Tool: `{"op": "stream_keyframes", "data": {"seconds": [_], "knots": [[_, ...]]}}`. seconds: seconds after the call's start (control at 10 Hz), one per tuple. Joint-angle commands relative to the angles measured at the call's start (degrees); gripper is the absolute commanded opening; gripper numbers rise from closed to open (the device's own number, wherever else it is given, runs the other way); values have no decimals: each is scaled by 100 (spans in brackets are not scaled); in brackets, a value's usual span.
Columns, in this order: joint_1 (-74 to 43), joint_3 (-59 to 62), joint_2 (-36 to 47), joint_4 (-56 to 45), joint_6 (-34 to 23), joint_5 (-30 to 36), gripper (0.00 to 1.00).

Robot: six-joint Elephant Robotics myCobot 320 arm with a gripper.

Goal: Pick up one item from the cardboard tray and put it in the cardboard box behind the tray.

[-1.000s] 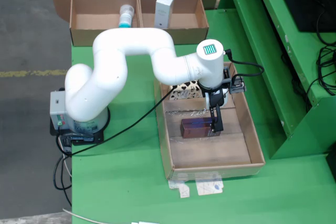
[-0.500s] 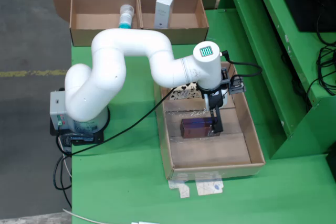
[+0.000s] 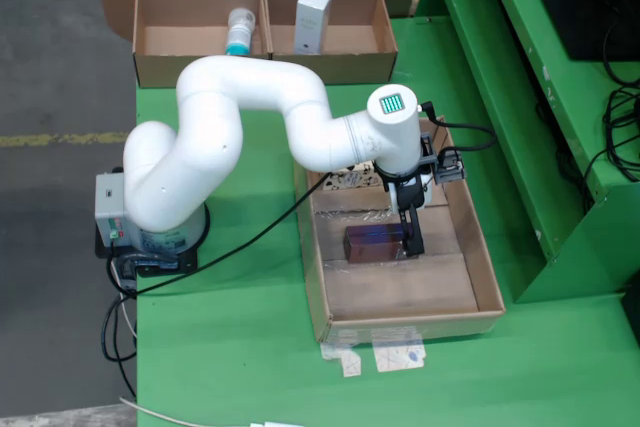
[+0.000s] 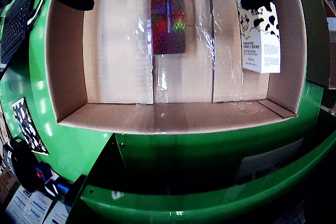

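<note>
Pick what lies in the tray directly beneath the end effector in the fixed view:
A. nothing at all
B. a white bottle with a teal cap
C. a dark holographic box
C: the end effector hangs over the dark holographic box on the tray floor.

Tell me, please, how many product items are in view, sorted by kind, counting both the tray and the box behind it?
Boxed items in the cardboard tray: 2, the holographic box and the cow-print carton
White carton in the cardboard box: 1
Teal-capped bottle in the same box: 1
Total: 4
</note>
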Motion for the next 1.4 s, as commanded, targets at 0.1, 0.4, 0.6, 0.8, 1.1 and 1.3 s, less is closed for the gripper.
{"op": "stream_keyframes", "data": {"seconds": [0.1, 0.4, 0.6, 0.8, 1.1, 1.3], "knots": [[14, 18, -91, 354, 1, -66, 100], [-62, -355, -211, 901, -148, 74, 100], [-83, -406, -366, 1054, -131, 91, 100], [-90, -338, -702, 1193, -104, 80, 100], [-109, -263, -933, 1224, -77, 82, 100], [-127, -312, -990, 1301, -57, 99, 100]]}}
